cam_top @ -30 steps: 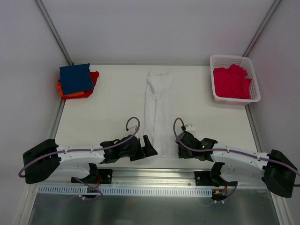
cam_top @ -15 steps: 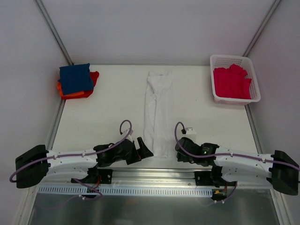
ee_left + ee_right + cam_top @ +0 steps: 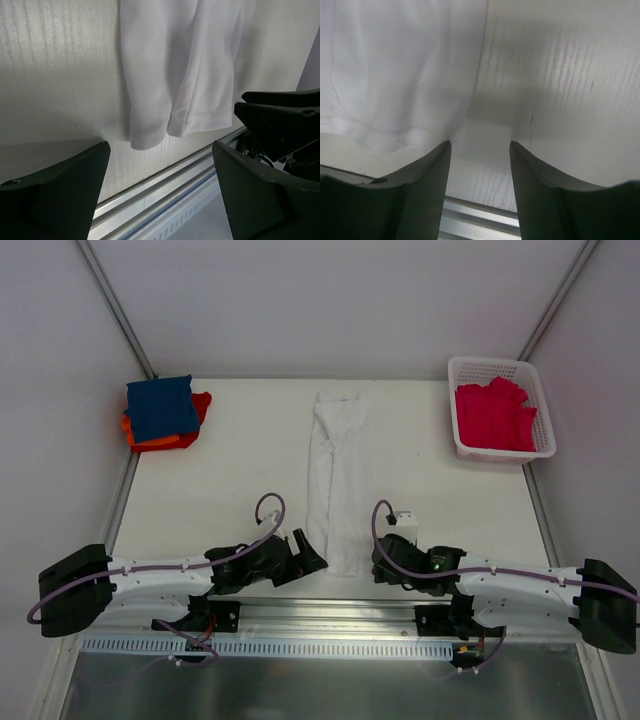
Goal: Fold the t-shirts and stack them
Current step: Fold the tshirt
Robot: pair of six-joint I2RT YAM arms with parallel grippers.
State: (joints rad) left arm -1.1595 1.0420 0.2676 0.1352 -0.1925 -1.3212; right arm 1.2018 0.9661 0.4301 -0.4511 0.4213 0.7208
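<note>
A white t-shirt (image 3: 338, 480), folded into a long narrow strip, runs from the back of the table to its near edge. Its near hem (image 3: 150, 135) lies just ahead of my left gripper (image 3: 311, 562), which stands open and empty at the hem's left corner. My right gripper (image 3: 379, 566) is open at the hem's right corner, and its left finger (image 3: 427, 172) rests against the cloth edge (image 3: 400, 100). A navy t-shirt (image 3: 160, 406) lies folded on an orange-red one (image 3: 200, 405) at the back left. A crimson-pink t-shirt (image 3: 494, 416) fills the basket.
The white lattice basket (image 3: 470, 368) stands at the back right. A metal rail (image 3: 330, 615) runs along the table's near edge just behind both grippers. The right arm's black housing (image 3: 282, 112) shows at the right of the left wrist view.
Both grippers have shifted only slightly at the near hem of the white t-shirt. The right jaws have spread wider; the left jaws have narrowed a little.
</note>
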